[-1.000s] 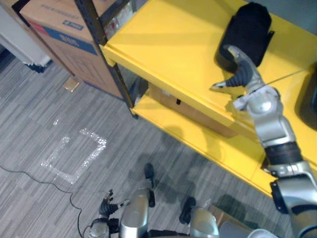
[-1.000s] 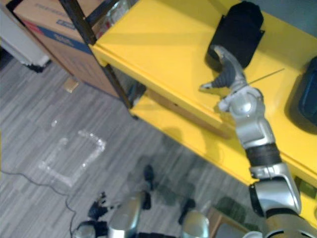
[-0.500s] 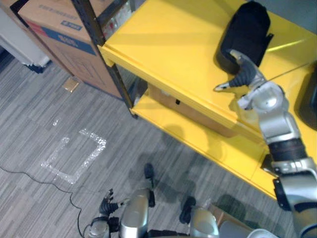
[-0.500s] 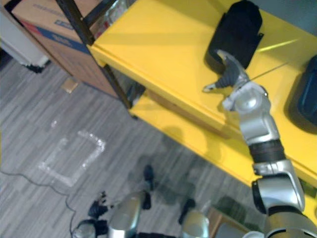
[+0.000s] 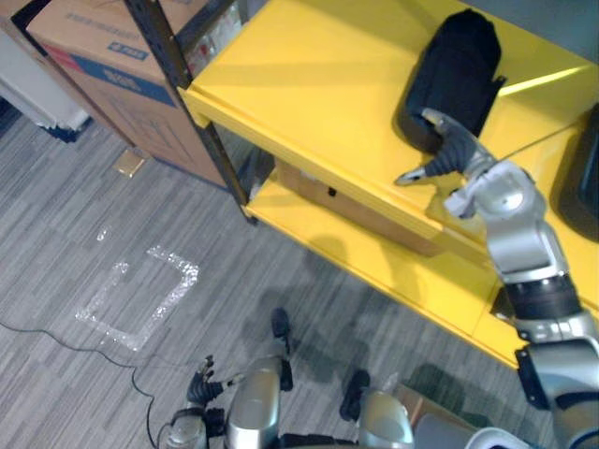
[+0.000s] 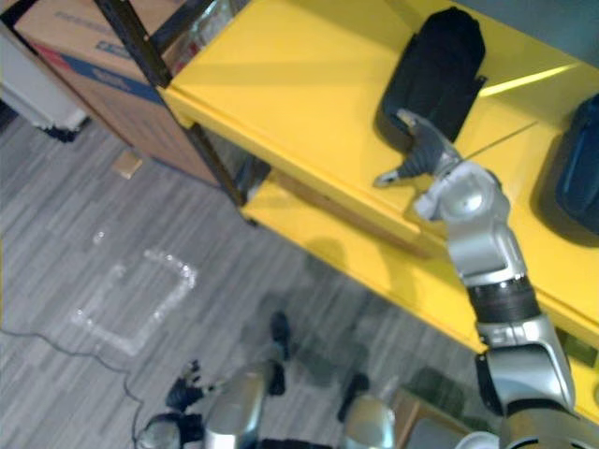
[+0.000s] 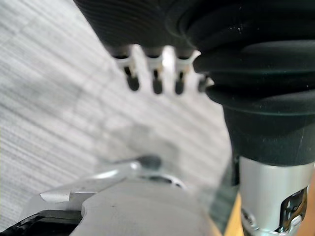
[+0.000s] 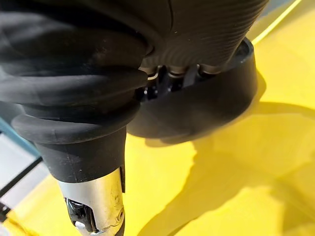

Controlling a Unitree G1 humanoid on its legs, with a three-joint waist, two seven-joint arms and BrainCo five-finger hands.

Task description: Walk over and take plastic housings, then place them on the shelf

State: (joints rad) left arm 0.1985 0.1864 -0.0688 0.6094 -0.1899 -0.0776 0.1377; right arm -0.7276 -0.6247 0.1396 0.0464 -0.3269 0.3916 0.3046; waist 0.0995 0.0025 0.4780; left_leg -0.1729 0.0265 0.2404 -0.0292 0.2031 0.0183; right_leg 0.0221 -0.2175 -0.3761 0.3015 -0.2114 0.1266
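Observation:
A black plastic housing (image 5: 456, 67) lies on the top board of the yellow shelf (image 5: 309, 84). My right hand (image 5: 456, 150) is at the housing's near end, with relaxed fingers (image 8: 170, 78) resting against its rim and the thumb (image 5: 413, 175) spread out to the side over the yellow board. It grips nothing. My left hand (image 5: 198, 385) hangs low above the grey carpet with straight fingers (image 7: 155, 81) and is empty.
A second dark housing (image 6: 580, 154) lies at the shelf's right edge. A black post (image 5: 182, 89) marks the shelf's left corner, with a cardboard box (image 5: 103, 47) behind it. Another box (image 5: 365, 213) stands on the lower board. A taped square (image 5: 140, 295) marks the floor.
The view has shifted slightly. My right hand stays at the housing's near end, and its wrist has drifted a little to the right. The left hand has not moved.

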